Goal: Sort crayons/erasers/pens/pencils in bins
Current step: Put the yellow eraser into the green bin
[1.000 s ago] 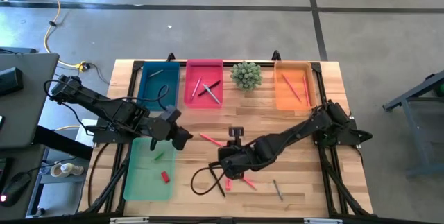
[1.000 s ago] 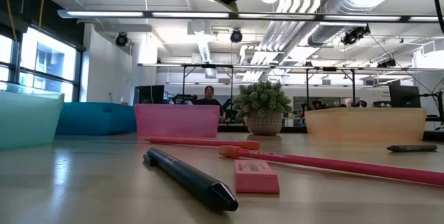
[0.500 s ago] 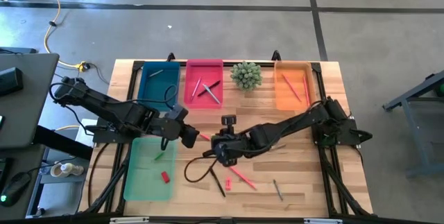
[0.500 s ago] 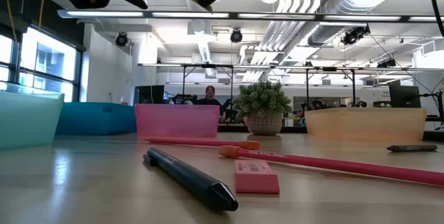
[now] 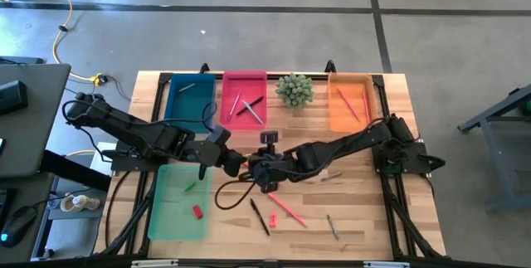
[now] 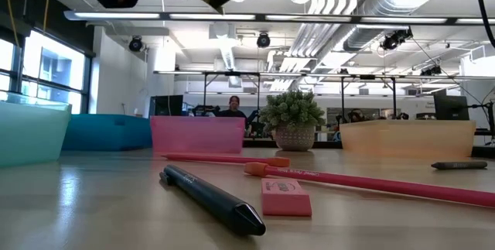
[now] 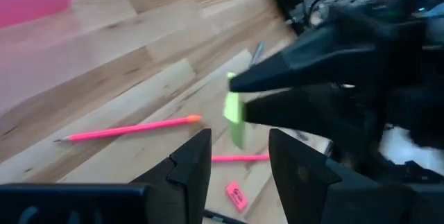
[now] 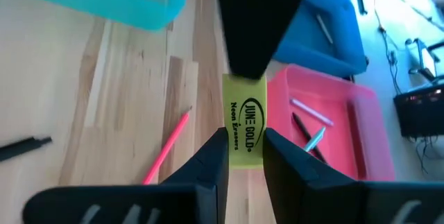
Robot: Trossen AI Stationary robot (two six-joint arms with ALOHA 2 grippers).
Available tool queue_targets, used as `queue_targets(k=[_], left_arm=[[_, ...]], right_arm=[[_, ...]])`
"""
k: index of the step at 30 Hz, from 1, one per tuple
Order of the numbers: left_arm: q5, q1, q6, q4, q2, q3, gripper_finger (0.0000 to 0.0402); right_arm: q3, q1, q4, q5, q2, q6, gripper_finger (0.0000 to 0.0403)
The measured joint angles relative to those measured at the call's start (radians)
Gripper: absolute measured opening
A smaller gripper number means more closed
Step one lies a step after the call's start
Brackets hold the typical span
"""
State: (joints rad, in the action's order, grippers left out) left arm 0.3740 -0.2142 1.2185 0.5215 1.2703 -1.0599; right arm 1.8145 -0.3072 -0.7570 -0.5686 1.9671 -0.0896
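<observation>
The right gripper [image 8: 243,156] pinches a yellow eraser [image 8: 244,131] by one end, long axis running out past the fingertips. The left gripper [image 7: 239,158], fingers spread and empty, faces it just short of the eraser's free end. Both hang over the table [image 5: 348,210], the pink bin [image 5: 244,99] beyond.

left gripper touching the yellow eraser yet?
Apart. In the left wrist view the left gripper stands open with its jaws clear of the yellow eraser, which the right gripper pinches.
</observation>
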Motion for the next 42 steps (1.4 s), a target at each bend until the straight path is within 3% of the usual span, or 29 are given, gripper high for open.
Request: queue_targets(k=[8,21,35,42], left_arm=[[0.038,0.001,0.009,-0.039,0.03,-0.002,0.0131],[0.01,0.014,0.008,-0.08,0.047,0.0,0.0128],[0.023,0.014,-0.025,-0.07,0.047,0.001,0.0015],[0.027,0.014,-0.032,-0.071,0.047,0.001,0.0014]], right_arm=[[0.0,0.0,0.052,0.0,0.0,-0.05,0.006],[0.0,0.0,0.067,-0.025,0.0,-0.051,0.006],[-0.001,0.0,0.064,-0.03,0.0,-0.051,0.006],[-0.001,0.0,0.064,-0.03,0.0,-0.05,0.006]])
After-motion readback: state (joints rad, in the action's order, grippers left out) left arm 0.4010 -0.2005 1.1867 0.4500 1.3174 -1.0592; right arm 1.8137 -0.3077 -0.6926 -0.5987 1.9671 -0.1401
